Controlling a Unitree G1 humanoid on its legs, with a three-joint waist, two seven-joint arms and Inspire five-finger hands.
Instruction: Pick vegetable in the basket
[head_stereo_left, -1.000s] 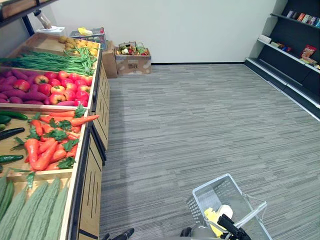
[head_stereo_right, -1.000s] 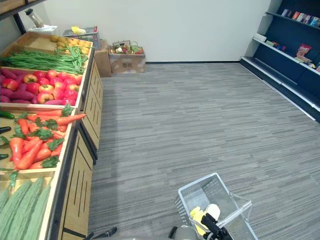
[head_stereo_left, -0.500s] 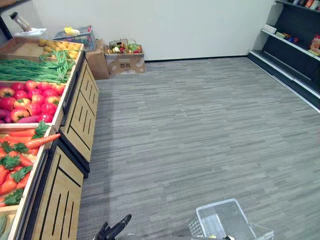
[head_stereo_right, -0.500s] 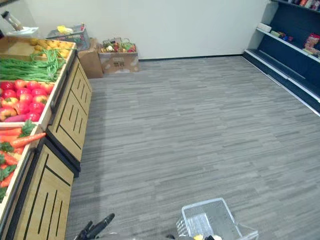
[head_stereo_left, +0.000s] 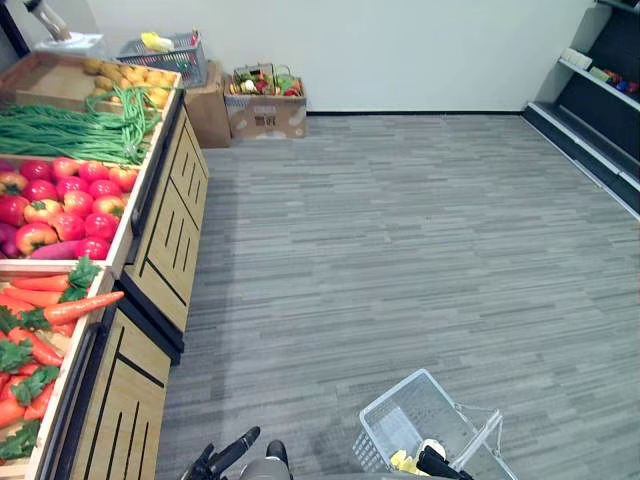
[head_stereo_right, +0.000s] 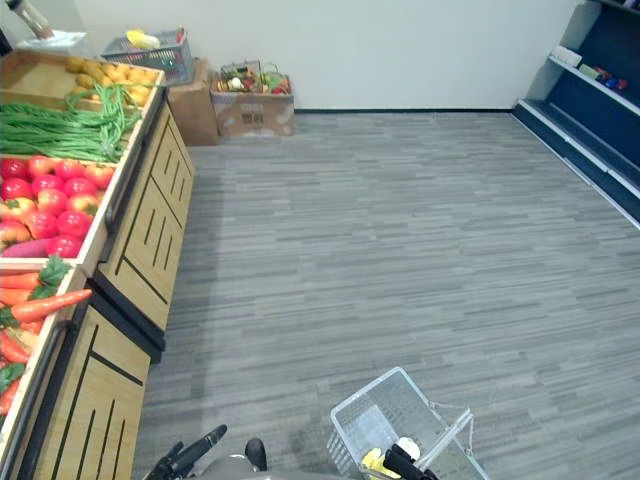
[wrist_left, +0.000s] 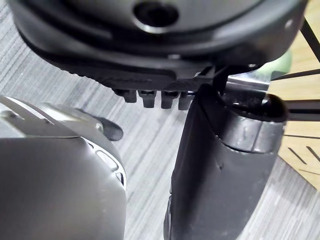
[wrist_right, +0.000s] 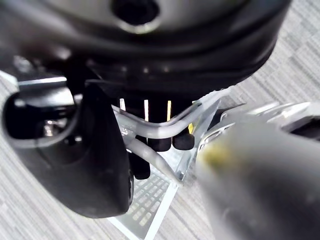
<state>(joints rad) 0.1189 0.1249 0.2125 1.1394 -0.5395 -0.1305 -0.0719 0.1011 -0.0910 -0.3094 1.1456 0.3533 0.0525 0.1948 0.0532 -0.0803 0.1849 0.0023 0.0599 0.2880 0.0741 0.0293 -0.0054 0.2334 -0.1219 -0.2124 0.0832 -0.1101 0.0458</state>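
— Over the grey floor (head_stereo_left: 420, 250), well apart from the produce stand (head_stereo_left: 150, 300), what is being held?

— A whitish plastic basket (head_stereo_left: 395, 395) is gripped by the right hand (head_stereo_left: 441, 464). In the right wrist view its fingers (wrist_right: 161, 141) are seen curled round the basket's clear handle (wrist_right: 167, 125).

— Is anything carried in it?

— A yellow item (head_stereo_left: 404, 462) is seen in the basket's near corner, just beside the hand. What kind of produce it is cannot be told.

— And the left hand (head_stereo_left: 228, 457)?

— It is shown low over the floor, between the stand and the basket. Its fingers (wrist_left: 150, 97) are relaxed and nothing is held by them.

— Where are the vegetables laid?

— Carrots (head_stereo_left: 50, 310) with green tops are piled in the stand's nearest bin, and one is laid up to the bin's floor-side edge. Red apples (head_stereo_left: 65, 190) are heaped in the next bin. Long green beans (head_stereo_left: 75, 125) are spread beyond them, and yellow-brown produce (head_stereo_left: 130, 80) is heaped at the stand's far end.

— What is set past the stand?

— A grey basket (head_stereo_left: 170, 50) is seen at the stand's far corner. A cardboard box (head_stereo_left: 265, 115) filled with mixed produce is set on the floor against the white wall. Dark shelves (head_stereo_left: 600, 110) are fitted along the far right side.
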